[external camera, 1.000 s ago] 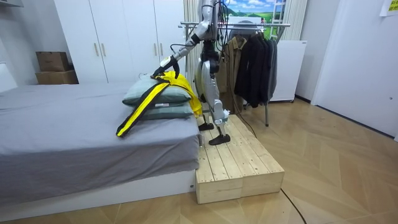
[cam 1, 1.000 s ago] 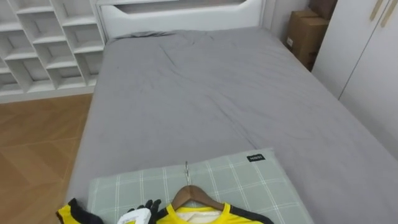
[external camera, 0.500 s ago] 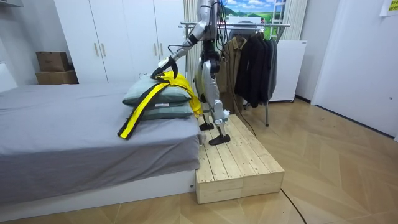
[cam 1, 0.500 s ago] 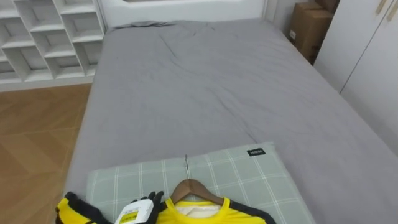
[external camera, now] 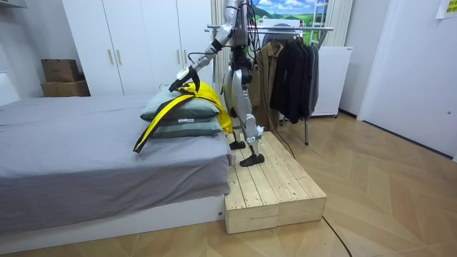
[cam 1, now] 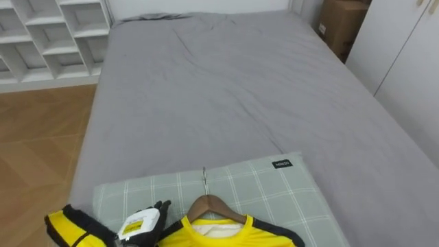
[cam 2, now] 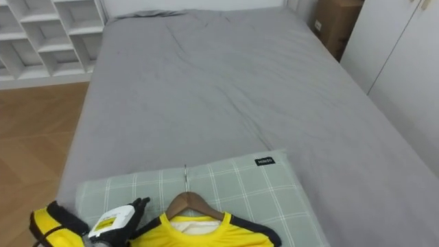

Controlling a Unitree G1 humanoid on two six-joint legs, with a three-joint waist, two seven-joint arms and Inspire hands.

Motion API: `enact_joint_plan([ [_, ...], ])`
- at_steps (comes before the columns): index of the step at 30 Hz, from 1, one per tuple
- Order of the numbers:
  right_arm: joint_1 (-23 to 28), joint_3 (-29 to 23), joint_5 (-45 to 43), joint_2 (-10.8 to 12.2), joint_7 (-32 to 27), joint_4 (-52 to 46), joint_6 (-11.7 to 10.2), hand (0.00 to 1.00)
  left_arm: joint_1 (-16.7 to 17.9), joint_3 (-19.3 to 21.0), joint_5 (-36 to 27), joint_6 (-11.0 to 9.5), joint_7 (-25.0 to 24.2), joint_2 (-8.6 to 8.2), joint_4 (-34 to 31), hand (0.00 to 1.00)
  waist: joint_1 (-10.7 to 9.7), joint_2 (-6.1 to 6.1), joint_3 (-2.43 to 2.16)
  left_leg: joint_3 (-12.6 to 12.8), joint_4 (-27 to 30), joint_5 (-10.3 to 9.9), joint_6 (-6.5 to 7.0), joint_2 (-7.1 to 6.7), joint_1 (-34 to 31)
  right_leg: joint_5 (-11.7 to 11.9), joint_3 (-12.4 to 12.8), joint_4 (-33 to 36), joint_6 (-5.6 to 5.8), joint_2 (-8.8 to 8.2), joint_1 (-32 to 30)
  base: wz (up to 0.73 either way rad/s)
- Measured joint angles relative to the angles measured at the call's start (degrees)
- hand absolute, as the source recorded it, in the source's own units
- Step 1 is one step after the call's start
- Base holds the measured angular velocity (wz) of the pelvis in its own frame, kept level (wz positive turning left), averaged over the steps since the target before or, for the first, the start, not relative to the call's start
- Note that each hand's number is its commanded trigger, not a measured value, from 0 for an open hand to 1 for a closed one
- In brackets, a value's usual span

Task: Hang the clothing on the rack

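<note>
Yellow-and-black jersey (cam 1: 254, 237) on a wooden hanger (cam 1: 208, 206) lay atop the green checked pillow (cam 1: 267, 189) at the foot of the grey bed (cam 1: 226, 89), shoulders running 9 to 3 o'clock. Your left hand (cam 1: 140, 225) sat at the hanger's 9 o'clock, on the jersey's shoulder; its grip was open.

The grey bed (cam 1: 226, 89) lies open beyond the checked pillow (cam 1: 274, 195) bearing the hanger (cam 1: 206, 202).

Grey bed (cam 1: 226, 89) — checked pillow (cam 1: 278, 195) on it — white shelves (cam 1: 41, 34) beside.
</note>
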Motion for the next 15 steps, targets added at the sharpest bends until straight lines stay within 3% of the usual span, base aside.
enact_joint_plan([
  [7,-1.3,2.2,-0.1,0.0,-0.6,0.3,-0.4,0.0,-4.0,1.9,-8.1,-0.7,1.8,1.09,6.2,0.0,-0.1,-0.25,0.12,0.0,0.9,0.0,0.01,0.05,-1.7,0.0,-0.3,1.1,-0.07,-0.13,-1.5,0.0],
  [11,-3.0,3.3,-0.2,0.2,-1.1,1.5,-0.5,0.0,-6.5,2.0,-8.9,-0.9,1.8,1.56,8.1,0.0,-0.2,-0.31,0.32,0.0,2.3,0.0,0.01,0.1,-3.8,0.2,-0.3,1.6,-0.37,-0.16,-3.3,0.0],
  [13,-3.7,3.5,0.1,0.2,-1.3,1.7,-0.6,0.0,-8.0,1.9,-8.9,-1.5,1.8,1.73,8.6,0.0,-0.2,-0.19,0.78,0.0,2.7,0.0,0.02,0.09,-4.7,0.2,-0.2,2.2,-0.4,-0.19,-4.2,0.0],
  [15,-4.3,3.7,0.0,0.3,-1.3,2.2,-0.6,0.0,-8.7,1.9,-9.6,-1.7,1.8,1.94,8.6,0.0,-0.2,-0.14,0.91,0.0,2.8,0.0,0.01,0.08,-5.0,0.2,-0.1,2.3,-0.42,-0.17,-4.6,-0.02],
])
